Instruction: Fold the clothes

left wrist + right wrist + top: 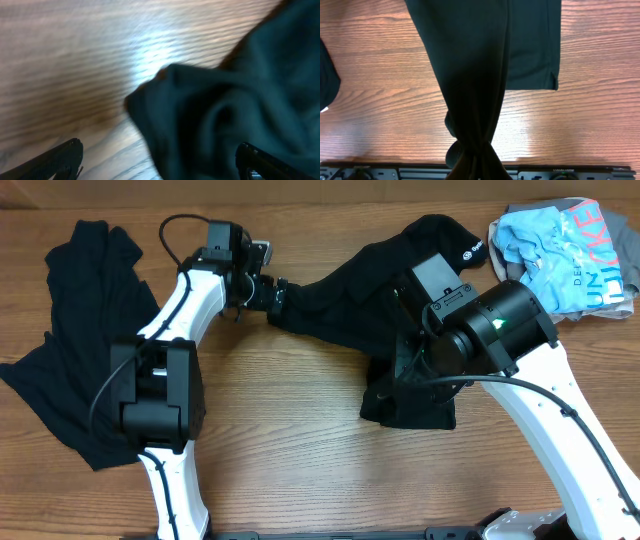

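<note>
Right tool [425, 360] is shut tight on the black shirt [340, 285], so the cloth hangs bunched below it. Left tool [268, 290] is held wide at the shirt's far end, ready to stretch it over the counter [300, 430].

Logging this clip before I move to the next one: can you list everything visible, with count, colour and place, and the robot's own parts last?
black garment being handled: 1, black with a small white mark near the collar, centre of the table, stretched between both arms
second black garment: 1, black, spread at the left edge
pile of clothes: 1 heap, light blue, grey and white with red lettering, far right corner
table: 1, brown wood grain
left gripper: 1, black on a white arm, at the garment's left end, jaws open
right gripper: 1, black on a white arm, over the garment's right part, jaws hidden
</note>
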Action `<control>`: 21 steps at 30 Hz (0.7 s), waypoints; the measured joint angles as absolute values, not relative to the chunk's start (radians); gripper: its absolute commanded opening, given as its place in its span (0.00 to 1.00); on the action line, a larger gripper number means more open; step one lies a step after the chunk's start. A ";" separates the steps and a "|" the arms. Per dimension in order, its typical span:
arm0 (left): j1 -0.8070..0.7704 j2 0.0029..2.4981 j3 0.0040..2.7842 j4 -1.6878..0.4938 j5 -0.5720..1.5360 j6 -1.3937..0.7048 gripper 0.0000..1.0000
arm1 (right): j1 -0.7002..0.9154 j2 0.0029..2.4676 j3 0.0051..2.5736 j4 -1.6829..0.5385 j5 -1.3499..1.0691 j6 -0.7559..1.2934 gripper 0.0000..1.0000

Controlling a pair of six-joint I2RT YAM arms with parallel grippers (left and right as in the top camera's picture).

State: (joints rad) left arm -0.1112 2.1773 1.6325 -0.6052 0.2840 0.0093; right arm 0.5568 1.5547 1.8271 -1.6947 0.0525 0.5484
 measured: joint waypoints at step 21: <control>-0.059 2.235 1.588 -0.406 0.380 -0.103 0.80 | 0.557 1.555 1.827 -1.683 0.088 0.546 0.04</control>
State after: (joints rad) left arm -0.0589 2.2353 1.5883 -0.4057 0.3798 -0.1028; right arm 0.5568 1.5547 1.8271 -1.6833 0.0875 0.5461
